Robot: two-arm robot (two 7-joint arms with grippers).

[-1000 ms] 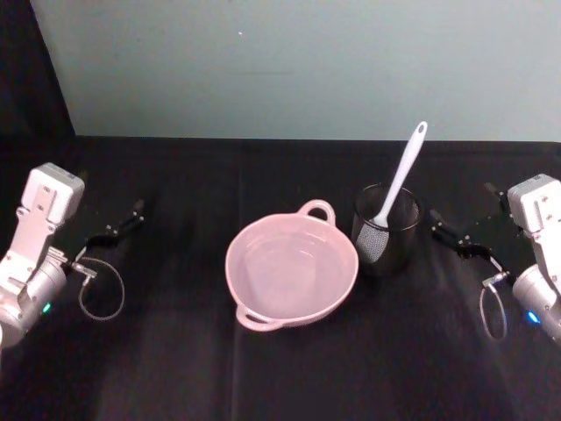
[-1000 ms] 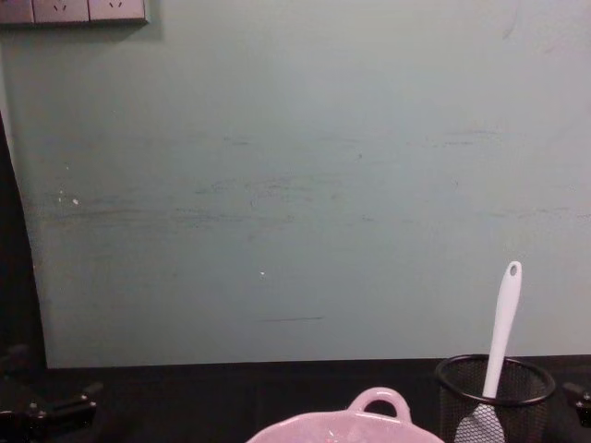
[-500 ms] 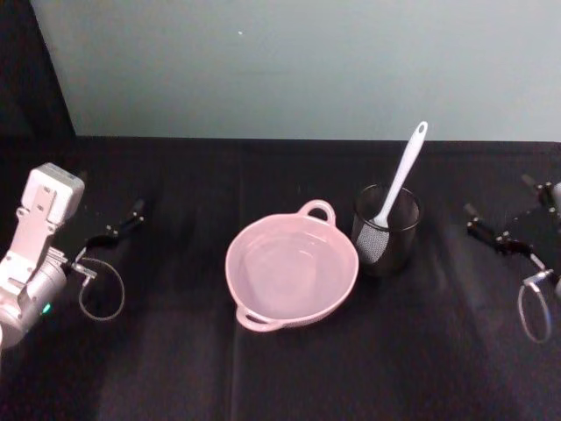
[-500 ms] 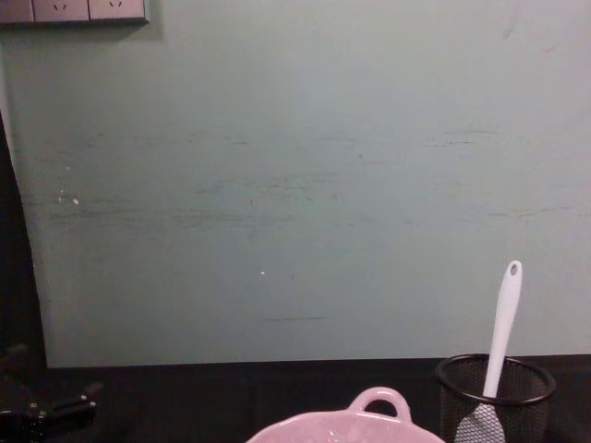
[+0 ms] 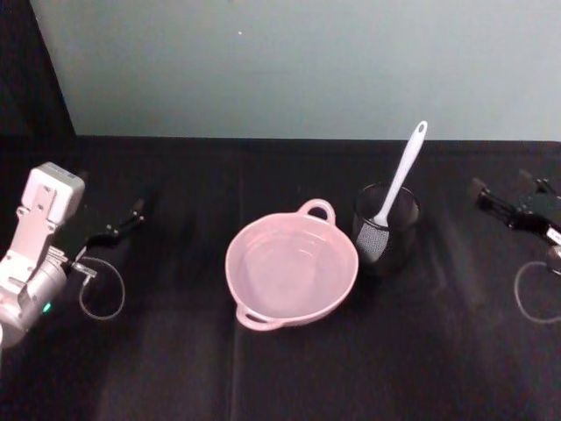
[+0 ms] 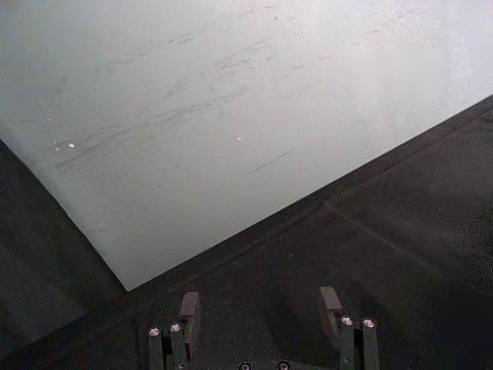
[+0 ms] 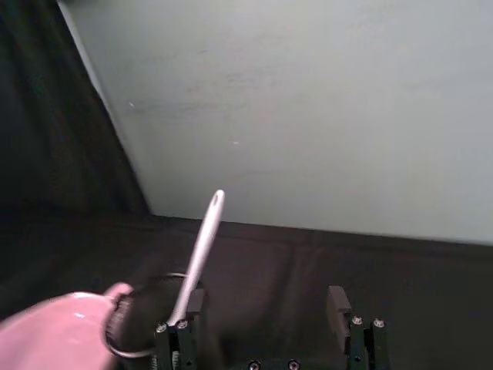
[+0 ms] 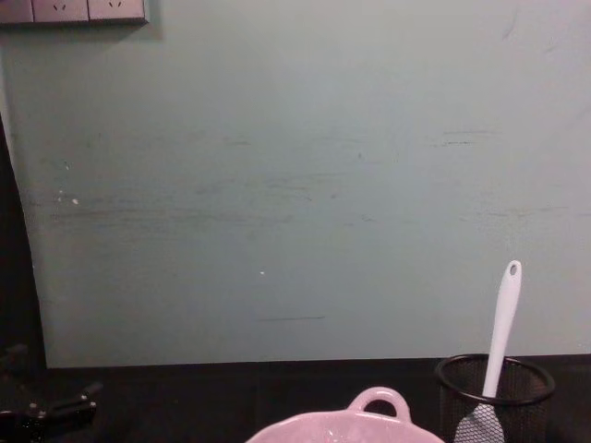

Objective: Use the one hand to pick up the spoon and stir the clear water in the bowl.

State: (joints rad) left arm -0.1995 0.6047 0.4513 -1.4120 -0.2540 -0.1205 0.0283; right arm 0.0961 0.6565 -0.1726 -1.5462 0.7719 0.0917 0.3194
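The pale pink bowl (image 5: 292, 274) with clear water sits mid-table, and its rim shows in the chest view (image 8: 346, 426). Just right of it, the white spoon (image 5: 405, 167) stands slanted in a black mesh cup (image 5: 387, 230), scoop down and handle leaning up to the right. My right gripper (image 5: 501, 186) is open at the far right edge, well apart from the cup. In the right wrist view its gripper (image 7: 266, 304) is empty and faces the spoon (image 7: 202, 247), the cup (image 7: 146, 324) and the bowl (image 7: 62, 331). My left gripper (image 5: 118, 215) rests open at the left.
A pale green wall (image 5: 298, 61) closes off the back of the black-cloth table (image 5: 289, 377). Cable loops hang under both wrists, one at the left (image 5: 101, 294) and one at the right (image 5: 535, 294). The left wrist view has its open gripper (image 6: 259, 308) over bare cloth.
My right arm has drawn back to the right and farther up the table, almost off the head view and out of the chest view. The left arm, spoon and bowl have not moved.
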